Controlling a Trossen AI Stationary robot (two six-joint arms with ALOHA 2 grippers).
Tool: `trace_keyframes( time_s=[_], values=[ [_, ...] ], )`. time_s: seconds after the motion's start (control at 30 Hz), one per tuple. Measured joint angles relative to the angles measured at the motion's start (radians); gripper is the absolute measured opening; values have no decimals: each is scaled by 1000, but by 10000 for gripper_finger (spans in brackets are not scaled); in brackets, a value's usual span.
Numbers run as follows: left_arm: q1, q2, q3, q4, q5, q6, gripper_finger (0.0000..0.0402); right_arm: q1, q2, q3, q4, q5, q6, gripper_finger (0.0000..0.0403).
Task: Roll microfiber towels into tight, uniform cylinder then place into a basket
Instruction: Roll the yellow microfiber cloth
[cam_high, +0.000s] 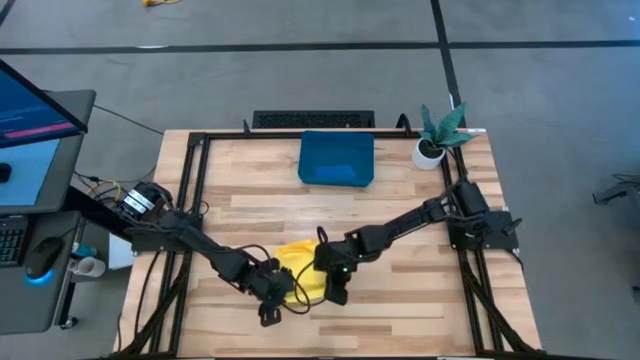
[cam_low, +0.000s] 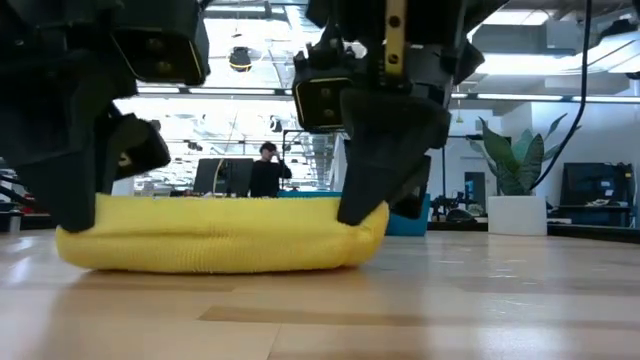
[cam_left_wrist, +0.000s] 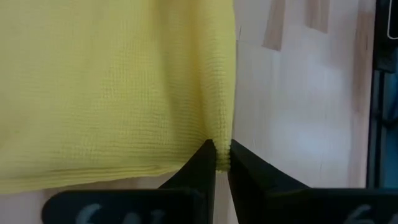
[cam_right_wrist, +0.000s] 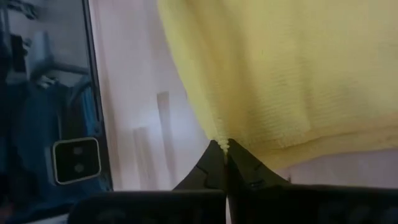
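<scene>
A yellow microfiber towel (cam_high: 298, 268) lies bunched in a thick, low band (cam_low: 220, 235) on the wooden table near its front edge. My left gripper (cam_high: 272, 300) is at the band's left end and is shut on it (cam_left_wrist: 222, 149). At the right end, my right gripper (cam_high: 336, 287) is also shut on the cloth (cam_right_wrist: 222, 146). The dark teal-blue basket (cam_high: 337, 160) stands at the far middle of the table, away from both grippers. My left gripper pinches the towel's left end at a folded edge (cam_left_wrist: 219, 134) between its two fingertips, slanting down from the near left. The cloth rests on the table (cam_low: 90, 245). My right gripper pinches the towel's right end at a corner of its edge (cam_right_wrist: 217, 132) between its fingertips, slanting down from the right. The band runs straight between the two holds.
A small white pot with a green plant (cam_high: 436, 137) stands at the far right corner. Black rails (cam_high: 190, 200) run along the table's left, right and far sides. Bare wood lies between the towel and the basket. A person (cam_low: 266, 170) sits far behind the table.
</scene>
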Motion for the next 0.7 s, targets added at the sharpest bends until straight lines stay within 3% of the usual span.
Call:
trace_keyframes(
  time_s=[0.43, 0.7],
  values=[
    [-95, -111, -1, -67, -191, 1, 25, -50, -2, 0, 20, -20, 70, 8],
    [-112, -112, -2, -87, -196, -13, 24, -50, -1, -4, 6, -19, 90, 8]
  ],
)
